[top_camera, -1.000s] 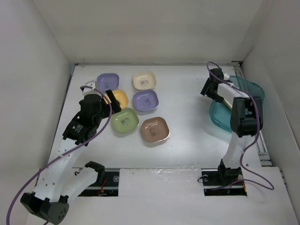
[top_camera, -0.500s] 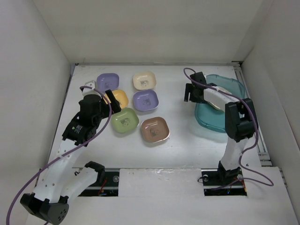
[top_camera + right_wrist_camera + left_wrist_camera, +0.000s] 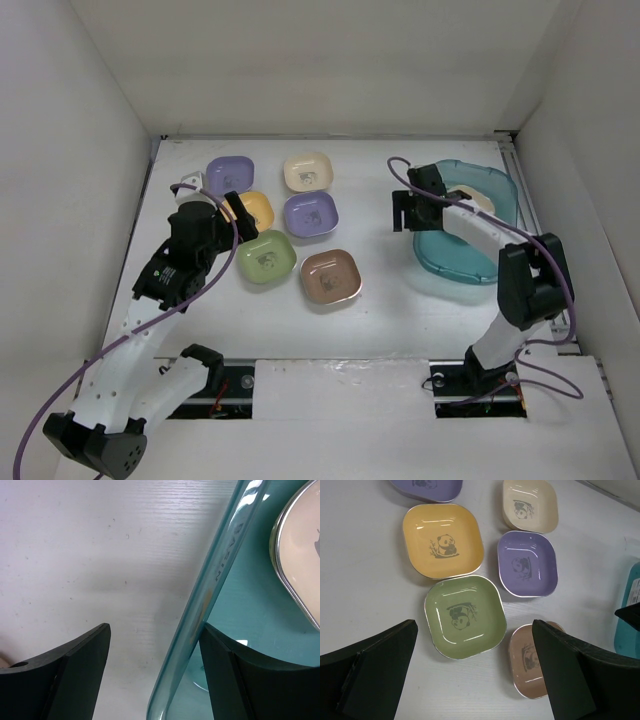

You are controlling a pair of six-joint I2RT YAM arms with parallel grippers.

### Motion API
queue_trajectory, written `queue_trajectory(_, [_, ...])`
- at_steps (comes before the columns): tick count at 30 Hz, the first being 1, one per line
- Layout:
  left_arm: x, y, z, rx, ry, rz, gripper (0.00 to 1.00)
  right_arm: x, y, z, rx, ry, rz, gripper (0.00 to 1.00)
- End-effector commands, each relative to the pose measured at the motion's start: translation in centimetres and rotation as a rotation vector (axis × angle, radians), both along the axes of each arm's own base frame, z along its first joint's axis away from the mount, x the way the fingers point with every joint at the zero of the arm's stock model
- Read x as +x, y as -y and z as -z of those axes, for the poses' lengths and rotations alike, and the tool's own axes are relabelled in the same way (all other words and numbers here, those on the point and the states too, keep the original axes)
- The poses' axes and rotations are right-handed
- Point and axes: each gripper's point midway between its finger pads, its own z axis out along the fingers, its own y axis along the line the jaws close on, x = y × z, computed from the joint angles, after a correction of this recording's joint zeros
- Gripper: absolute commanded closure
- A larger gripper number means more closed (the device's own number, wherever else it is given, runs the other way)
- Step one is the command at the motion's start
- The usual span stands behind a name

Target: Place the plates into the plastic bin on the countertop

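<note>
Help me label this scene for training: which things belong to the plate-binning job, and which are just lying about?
Belongs: bin; cream plate inside it; loose plates: far purple, cream, yellow, near purple, green, brown.
Just there: arm cable; base rail.

We saw six plates [image 3: 465, 616] lying just ahead of the left gripper [image 3: 472, 630], while the right gripper [image 3: 154, 630] straddled the wall of the bin [image 3: 220, 570], with one plate [image 3: 300, 555] inside to its right.

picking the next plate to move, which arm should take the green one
Left. The left gripper hangs open over the green plate; the right gripper straddles the plastic bin at its rim, away from the loose plates.
</note>
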Motion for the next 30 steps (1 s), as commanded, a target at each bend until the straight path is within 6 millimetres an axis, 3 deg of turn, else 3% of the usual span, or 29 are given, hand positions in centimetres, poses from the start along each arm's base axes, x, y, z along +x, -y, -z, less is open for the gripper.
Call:
queue_trajectory(1, [0.3, -0.1, -0.8, -0.003, 0.040, -0.004, 0.00, -0.5, -1.4, 0.4, 0.011, -0.021, -0.067, 0.24])
queue_trajectory(6, [0.1, -0.2, -1.0, -0.006, 0.049, -0.004, 0.00, -2.6, -3.8, 1.1, 0.000, -0.040, -0.133, 0.25])
queue_trajectory(11, [0.1, 0.0, -1.0, -0.010, 0.047, 0.004, 0.00, -3.6, -3.4, 0.0, -0.028, -0.011, -0.114, 0.25])
queue_trajectory(14, [0.1, 0.0, -1.0, -0.010, 0.047, 0.004, 0.00, -2.6, -2.4, -4.0, -0.065, 0.116, -0.004, 0.15])
queue_trajectory(16, [0.1, 0.0, -1.0, -0.010, 0.047, 0.004, 0.00, -2.4, -2.2, -6.2, -0.085, 0.159, 0.044, 0.15])
queue_trajectory(17, [0.1, 0.0, -1.0, -0.010, 0.047, 0.004, 0.00, -1.7, -2.3, -8.6, -0.116, 0.227, 0.085, 0.13])
queue_trajectory(18, [0.1, 0.0, -1.0, -0.010, 0.047, 0.004, 0.00, -1.9, -2.4, -9.6, -0.154, 0.252, 0.106, 0.00])
queue_trajectory(19, [0.1, 0.0, -1.0, -0.010, 0.047, 0.004, 0.00, -1.7, -2.6, -10.5, -0.139, 0.263, 0.117, 0.00])
queue_trajectory(22, [0.1, -0.4, -0.9, -0.005, 0.042, -0.020, 0.00, -1.5, -6.3, -14.0, -0.094, 0.348, 0.034, 0.00])
queue_trajectory(24, [0.1, -1.1, -0.8, -0.007, 0.041, -0.068, 0.00, -1.2, -9.6, -14.4, -0.030, 0.338, -0.064, 0.00])
queue_trajectory(25, [0.0, -1.4, -0.9, -0.005, 0.038, -0.089, 0.00, -0.6, -11.2, -12.9, -0.031, 0.307, -0.104, 0.01])
queue_trajectory(27, [-0.1, -2.5, -0.7, 0.008, 0.033, -0.150, 0.00, 0.4, -12.9, -11.8, -0.031, 0.276, -0.159, 0.05])
queue_trajectory(28, [-0.2, -2.8, -0.8, 0.000, 0.030, -0.178, 0.00, 1.5, -13.5, -12.3, -0.018, 0.285, -0.166, 0.06])
queue_trajectory(29, [-0.3, -3.1, -0.7, 0.001, 0.024, -0.198, 0.00, 2.1, -14.5, -10.0, -0.041, 0.241, -0.203, 0.09])
queue_trajectory(30, [-0.4, -3.7, -1.0, 0.007, 0.032, -0.230, 0.00, 2.8, -14.6, -9.4, -0.033, 0.224, -0.204, 0.11])
